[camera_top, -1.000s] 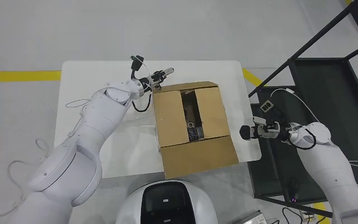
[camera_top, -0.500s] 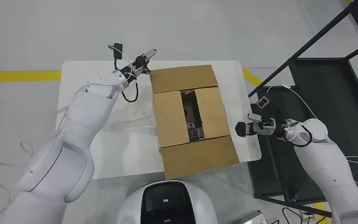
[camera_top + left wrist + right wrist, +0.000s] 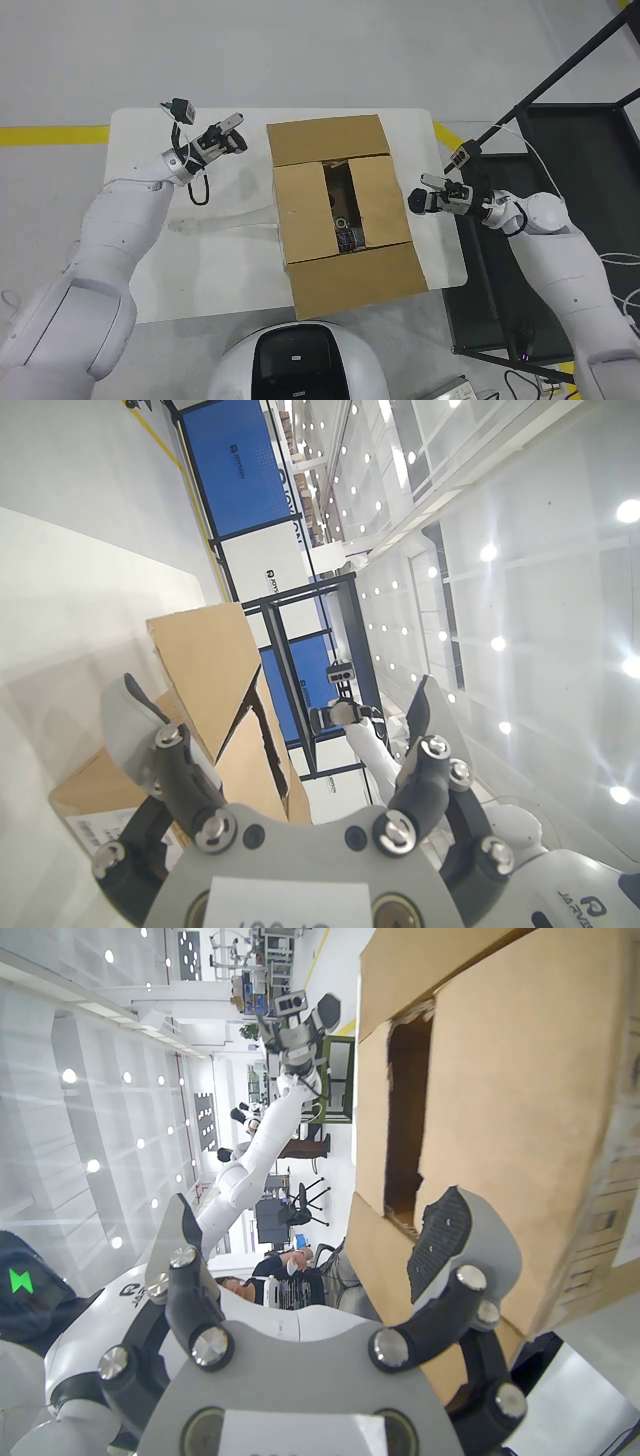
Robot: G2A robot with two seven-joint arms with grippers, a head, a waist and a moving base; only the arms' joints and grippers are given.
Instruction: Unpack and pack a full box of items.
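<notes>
A brown cardboard box (image 3: pixel 345 215) stands on the white table (image 3: pixel 190 260). Its far flap lies folded outward and a narrow gap between the two side flaps shows several items (image 3: pixel 347 225) inside. The same box (image 3: pixel 220 680) appears in the left wrist view and again as the box (image 3: pixel 500 1093) in the right wrist view. My left gripper (image 3: pixel 232 135) hovers open and empty near the box's far left corner, a short way off it. My right gripper (image 3: pixel 418 200) is open at the box's right side, close to the flap edge, holding nothing.
A black metal rack (image 3: pixel 560 190) stands just right of the table, beside my right arm. Bare tabletop lies left of the box. A yellow floor line (image 3: pixel 50 135) runs under the far part of the table.
My left gripper drew back to the left from the far flap; that flap now lies folded outward. My right gripper moved left and up toward the box's right side.
</notes>
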